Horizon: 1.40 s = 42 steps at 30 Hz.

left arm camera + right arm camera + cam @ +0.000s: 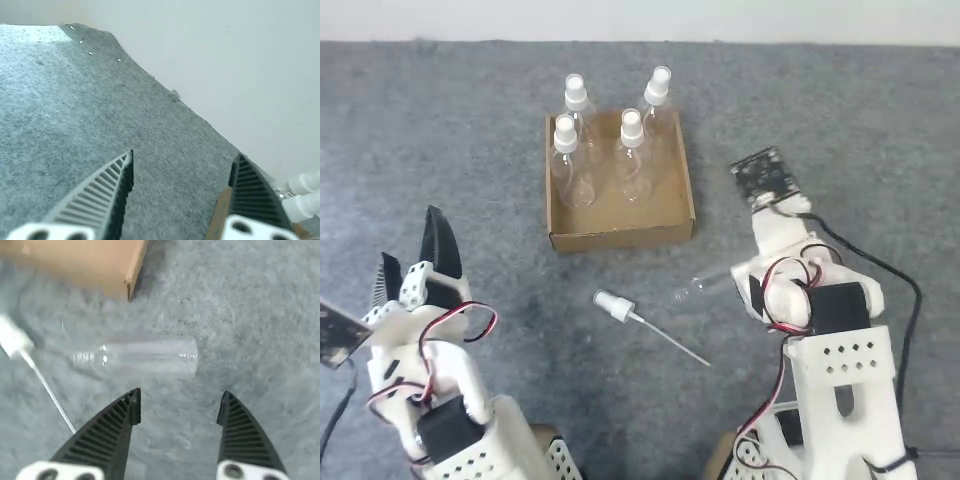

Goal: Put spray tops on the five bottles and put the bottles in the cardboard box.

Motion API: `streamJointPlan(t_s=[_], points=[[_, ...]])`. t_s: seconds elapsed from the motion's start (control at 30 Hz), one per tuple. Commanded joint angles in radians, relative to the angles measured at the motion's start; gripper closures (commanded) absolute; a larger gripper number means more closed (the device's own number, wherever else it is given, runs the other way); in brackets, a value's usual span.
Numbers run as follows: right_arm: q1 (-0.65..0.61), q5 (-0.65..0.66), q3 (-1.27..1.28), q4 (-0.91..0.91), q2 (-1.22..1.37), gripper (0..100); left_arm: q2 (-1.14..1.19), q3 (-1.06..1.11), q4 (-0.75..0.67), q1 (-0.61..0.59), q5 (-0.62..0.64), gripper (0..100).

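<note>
High view: the shallow brown cardboard box sits mid-tabletop. 4 clear plastic bottles stand upright inside it, each wearing a white spray cap, so I judge 4 of 5 done. The 5th clear plastic bottle lies on its side, uncapped, on the grey felt-like tabletop, just in front of the right arm. Its loose white spray top, trailing a long thin dip tube, lies apart from it, in front of the box. The left gripper sits off to one side, well apart from the box. I guess that leaves the middle free for the other arm.

Left wrist view: my left gripper's ribbed black fingers are spread wide with nothing between them, above bare felt. 2 white caps peek in at the frame's edge.

Right wrist view: the right gripper is likewise spread and empty. The lying bottle is just beyond its tips, crosswise to the fingers. I read that as not yet lined up for a grasp across the barrel. The bottle is smooth, round and see-through, so I expect it to roll or slip easily. The felt's nap should damp that a little. The dip tube looks slender and bendy, awkward to thread into the narrow neck.
</note>
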Motion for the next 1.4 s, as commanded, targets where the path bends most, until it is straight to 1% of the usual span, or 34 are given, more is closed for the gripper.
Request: streamJointPlan(t_s=[0.0, 0.3, 0.4, 0.5, 0.77, 0.97, 1.03, 1.37], points=[[0.005, 0.152, -0.061, 0.035, -0.033, 79.7, -0.014, -0.005, -0.032, 0.002, -0.006, 70], [0.005, 0.489, -0.058, 0.131, -0.033, 79.7, -0.014, -0.005, -0.032, 0.002, -0.006, 70], [0.004, 0.566, -0.058, 0.151, -0.033, 79.7, -0.014, -0.005, -0.032, 0.002, -0.006, 70], [-0.018, 0.615, -0.058, 0.153, -0.033, 79.7, -0.014, -0.005, -0.032, 0.002, -0.006, 70], [-0.11, 0.738, -0.063, 0.229, -0.031, 79.7, -0.014, -0.005, -0.032, 0.002, -0.006, 70], [-0.173, 0.76, -0.058, 0.222, -0.03, 79.7, -0.014, -0.005, -0.032, 0.002, -0.006, 70], [-0.193, 0.799, -0.058, 0.229, -0.027, 79.7, -0.014, -0.005, -0.032, 0.002, -0.006, 70], [-0.206, 0.957, -0.068, 0.219, 0.202, 79.7, -0.014, -0.005, -0.032, 0.002, -0.006, 70]])
